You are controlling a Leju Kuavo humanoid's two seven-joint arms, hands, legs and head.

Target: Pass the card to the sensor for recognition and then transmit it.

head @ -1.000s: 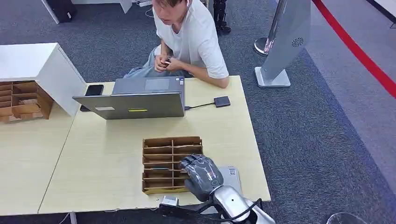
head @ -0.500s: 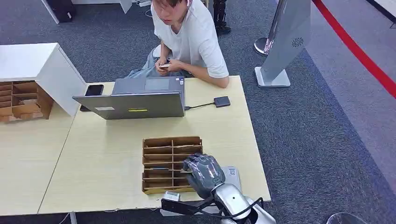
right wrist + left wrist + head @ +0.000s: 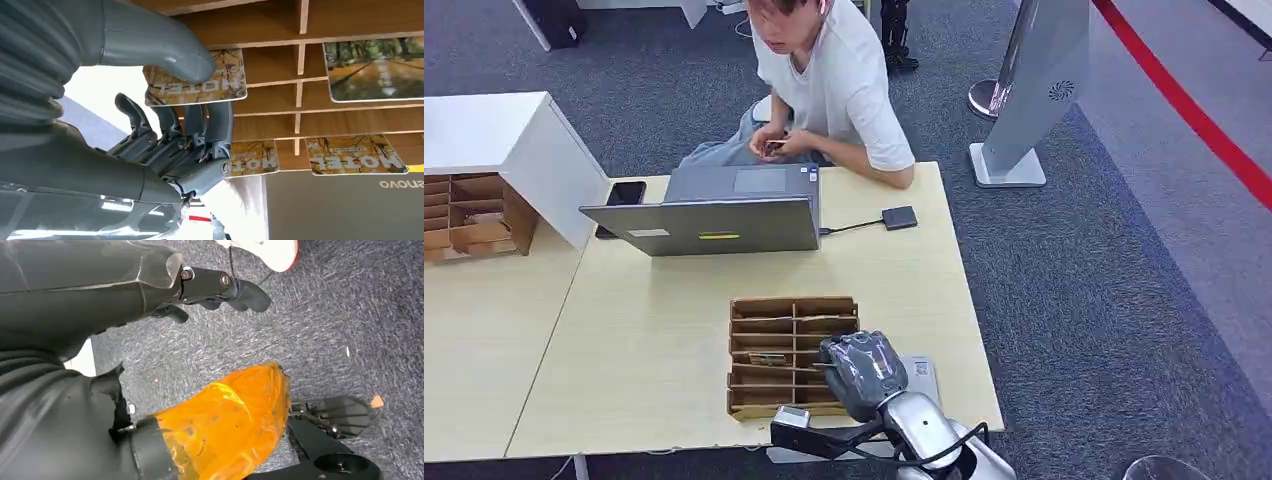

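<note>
My right hand hovers at the near right corner of the wooden card rack. In the right wrist view its thumb presses on a yellow "MOTEL" card while the dark fingers curl beneath it, so the card is pinched, lifted just off the rack. More cards lie in the slots, among them another MOTEL card. The small black sensor sits at the far right of the table, cabled to the laptop. My left hand hangs over the carpet holding nothing, fingers apart.
A person sits behind the laptop, hands together. A black phone lies beside it. A white flat device rests by my right hand at the table's near edge. A second rack and white cabinet stand left.
My right hand has drawn slightly back and to the right, from over the rack's slots toward its near right corner. The person's hands have shifted a little.
</note>
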